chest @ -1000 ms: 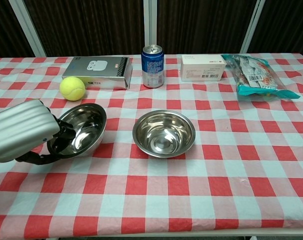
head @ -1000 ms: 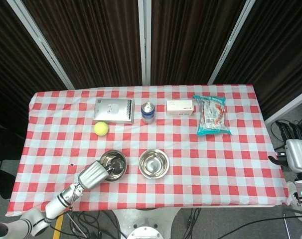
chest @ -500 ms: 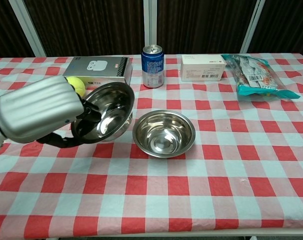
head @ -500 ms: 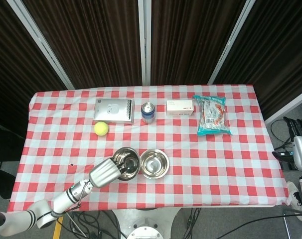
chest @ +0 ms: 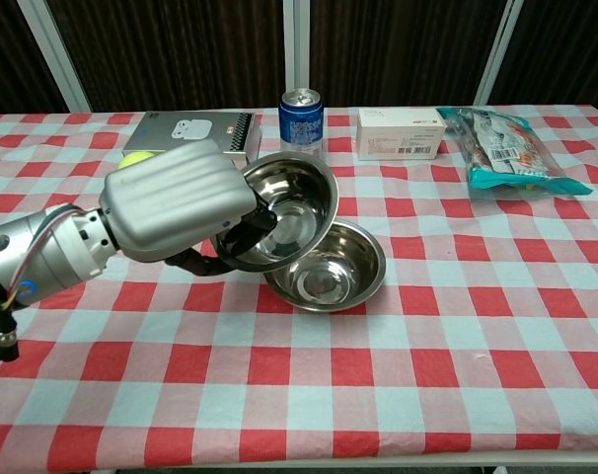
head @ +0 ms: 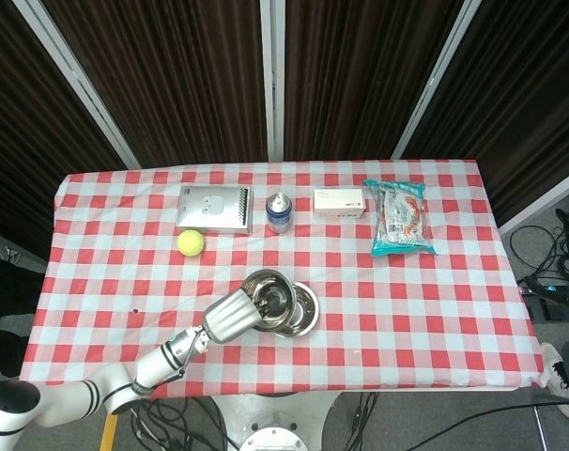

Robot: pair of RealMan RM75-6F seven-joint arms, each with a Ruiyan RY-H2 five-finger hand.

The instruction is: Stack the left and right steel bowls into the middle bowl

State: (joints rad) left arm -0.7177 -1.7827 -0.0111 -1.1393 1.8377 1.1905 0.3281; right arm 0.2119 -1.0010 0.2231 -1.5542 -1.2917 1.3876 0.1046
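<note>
Left robot hand (chest: 176, 212) raised, forearm extended rightward, fingers clamped on a rim.

The left bowl (chest: 284, 217) has been lifted off the tablecloth and carried rightward by the left hand (chest: 176, 214); it is now held tilted above the left rim of the middle bowl (chest: 331, 274), overlapping it in both views. A second ago it was still resting on the cloth, well left of the middle bowl. The left arm has been extended further over the table. The tennis ball (chest: 133, 158) is now mostly hidden behind the hand in the chest view. At the right edge of the head view, the right hand has been drawn almost out of sight.
</note>
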